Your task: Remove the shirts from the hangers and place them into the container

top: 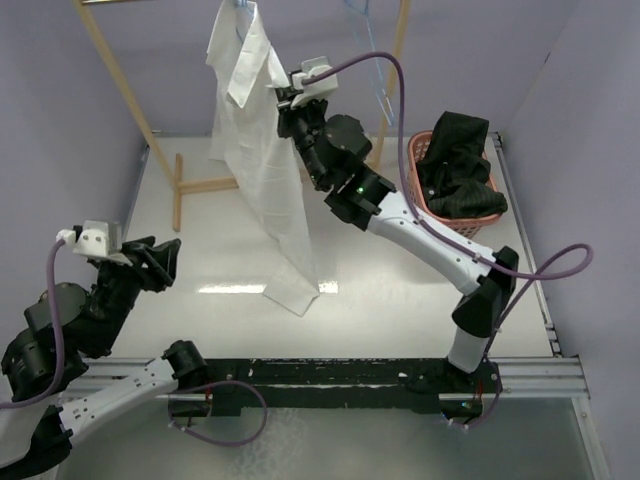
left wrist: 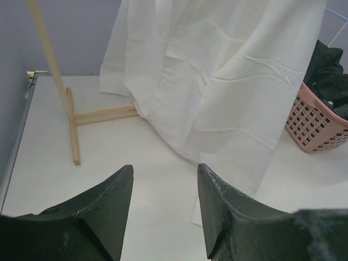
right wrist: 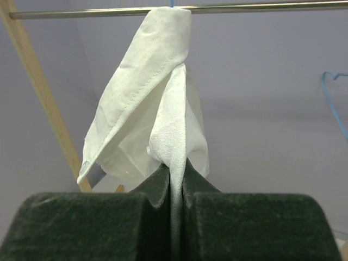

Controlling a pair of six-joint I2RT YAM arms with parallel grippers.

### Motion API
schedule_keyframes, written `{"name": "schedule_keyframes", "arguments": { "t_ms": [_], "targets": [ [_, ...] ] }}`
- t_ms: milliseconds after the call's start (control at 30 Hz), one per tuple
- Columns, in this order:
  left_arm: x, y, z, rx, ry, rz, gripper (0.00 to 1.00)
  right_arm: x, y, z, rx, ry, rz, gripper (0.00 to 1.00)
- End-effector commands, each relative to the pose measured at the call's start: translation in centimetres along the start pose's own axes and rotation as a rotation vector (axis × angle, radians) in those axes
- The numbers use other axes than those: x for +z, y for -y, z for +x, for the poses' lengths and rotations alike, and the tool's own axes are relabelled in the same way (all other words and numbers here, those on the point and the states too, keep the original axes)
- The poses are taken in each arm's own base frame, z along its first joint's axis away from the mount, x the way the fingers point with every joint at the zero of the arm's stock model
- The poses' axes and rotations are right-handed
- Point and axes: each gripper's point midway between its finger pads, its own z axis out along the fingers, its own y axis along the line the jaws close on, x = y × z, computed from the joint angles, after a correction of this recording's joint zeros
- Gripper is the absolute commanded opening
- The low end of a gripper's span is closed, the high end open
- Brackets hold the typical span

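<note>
Top external view gives us the white shirt [top: 265, 180] hanging as a long limp sheet from the rack [top: 120, 90], a frame of pale wooden poles along the far edge of the glossy white table [top: 400, 290]; the hem reaches down to the table near its middle. The right gripper [top: 285, 100] is raised to the shirt's upper part, and in the right wrist view we see its dark padded fingers [right wrist: 109, 217] pressed together on a narrow fold of the woven cloth, which runs taut up to the thin metal rail [right wrist: 244, 8]. A stitched flap droops to the left of that fold. Farther right along the rail we find a bare hanger [right wrist: 331, 100] of thin blue wire. In the far right corner of the table sits the basket [top: 470, 222], salmon-pink plastic with lattice walls, and the black shirt [top: 460, 160] lies crumpled in it, spilling over the rim. The left gripper [top: 165, 255] hangs above the table's near left part; in its own view we see its wedge-shaped fingers [left wrist: 109, 206] spread apart with nothing between them.
</note>
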Motion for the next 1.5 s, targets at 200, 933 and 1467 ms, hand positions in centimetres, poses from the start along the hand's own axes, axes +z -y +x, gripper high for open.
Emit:
{"name": "schedule_keyframes", "arguments": {
  "t_ms": [200, 933, 1467],
  "targets": [
    [3.1, 5.0, -4.6, 0.116, 0.095, 0.122, 0.65, -6.9, 2.9, -8.4, 0.130, 0.086, -0.086, 0.00],
    [13.5, 17.8, -2.3, 0.398, 0.194, 0.387, 0.66, -28.6, 7.6, -5.9, 0.361, -0.088, -0.368, 0.00],
    [15.3, 18.4, -5.0, 0.463, 0.315, 0.346, 0.67, -29.6, 7.1, -4.8, 0.352, -0.142, -0.411, 0.00]
  ]
}}
